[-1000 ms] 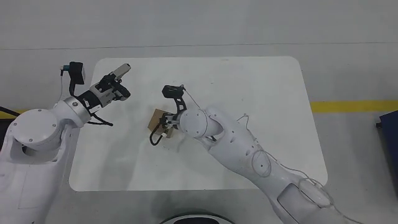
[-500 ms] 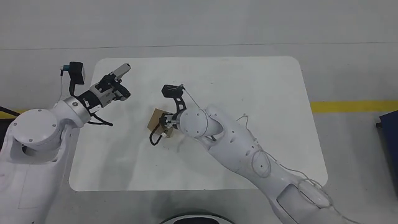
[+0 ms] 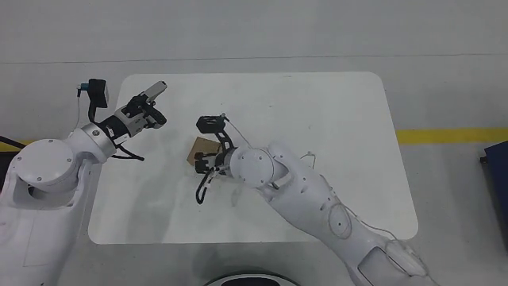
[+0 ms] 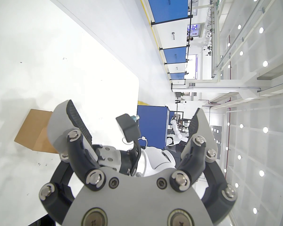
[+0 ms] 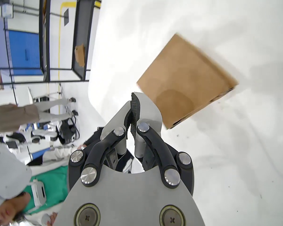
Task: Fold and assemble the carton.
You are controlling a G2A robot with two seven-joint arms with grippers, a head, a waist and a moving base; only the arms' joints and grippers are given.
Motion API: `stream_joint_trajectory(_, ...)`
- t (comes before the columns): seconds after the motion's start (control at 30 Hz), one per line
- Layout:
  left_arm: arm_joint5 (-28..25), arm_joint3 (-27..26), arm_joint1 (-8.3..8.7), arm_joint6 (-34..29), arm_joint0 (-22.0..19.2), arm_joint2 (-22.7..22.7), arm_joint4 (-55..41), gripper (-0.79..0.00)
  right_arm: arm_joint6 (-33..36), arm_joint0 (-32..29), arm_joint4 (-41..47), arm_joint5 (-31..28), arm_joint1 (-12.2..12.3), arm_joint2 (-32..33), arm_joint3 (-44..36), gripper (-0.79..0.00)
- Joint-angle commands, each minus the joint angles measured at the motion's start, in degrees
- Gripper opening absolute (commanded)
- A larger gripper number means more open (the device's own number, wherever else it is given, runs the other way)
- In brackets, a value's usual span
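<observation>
Of two grippers, the left gripper [image 3: 156, 103] stands wide open well left of the one brown cardboard carton [image 3: 198, 150], which lies on the white table [image 3: 317, 119], partly hidden under the right arm [image 3: 266, 168], and the right gripper [image 5: 132, 109], just beside the carton, is closed on nothing.

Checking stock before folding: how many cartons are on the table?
1: the carton lies near the table's middle, by the right gripper. Its arm could hide another.

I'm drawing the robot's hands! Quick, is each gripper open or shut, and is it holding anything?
Left gripper: open, holding nothing.
Right gripper: shut, empty, near the carton.
</observation>
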Motion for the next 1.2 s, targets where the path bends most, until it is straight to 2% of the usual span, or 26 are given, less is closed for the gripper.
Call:
stream_joint_trajectory(0.0, 0.0, 0.0, 0.0, 0.0, 0.0, 0.0, 0.0, 0.0, 1.8, -1.4, -1.3, -3.2, 0.6, 0.0, -1.0, -0.785)
stream_joint_trajectory(0.2, 0.0, 0.0, 0.0, 0.0, 0.0, 0.0, 0.0, 0.0, 1.2, -2.6, -4.0, -7.1, 0.9, -0.9, 2.4, -0.785)
stream_joint_trajectory(0.37, 0.0, 0.0, 0.0, 0.0, 0.0, 0.0, 0.0, 0.0, -1.7, 0.2, -4.3, -3.3, -0.3, -2.1, 8.2, -0.785)
stream_joint_trajectory(0.53, 0.0, 0.0, 0.0, 0.0, 0.0, 0.0, 0.0, 0.0, -6.0, 1.6, -4.9, 1.6, -1.1, -1.8, 10.0, -0.785)
stream_joint_trajectory(0.7, 0.0, 0.0, 0.0, 0.0, 0.0, 0.0, 0.0, 0.0, -5.4, 0.0, -4.1, -0.6, -0.5, 0.1, 6.3, -0.785)
stream_joint_trajectory(0.93, 0.0, 0.0, 0.0, 0.0, 0.0, 0.0, 0.0, 0.0, -0.6, -8.3, 0.1, -13.2, 3.0, 10.8, -4.2, -0.785)
stream_joint_trajectory(1.03, 0.0, 0.0, 0.0, 0.0, 0.0, 0.0, 0.0, 0.0, -2.0, -13.9, 0.5, -16.1, 4.6, 17.3, -10.2, -0.785)
stream_joint_trajectory(1.17, 0.0, 0.0, 0.0, 0.0, 0.0, 0.0, 0.0, 0.0, -8.3, -20.5, 3.5, -15.9, 5.9, 25.8, -15.9, -0.785)
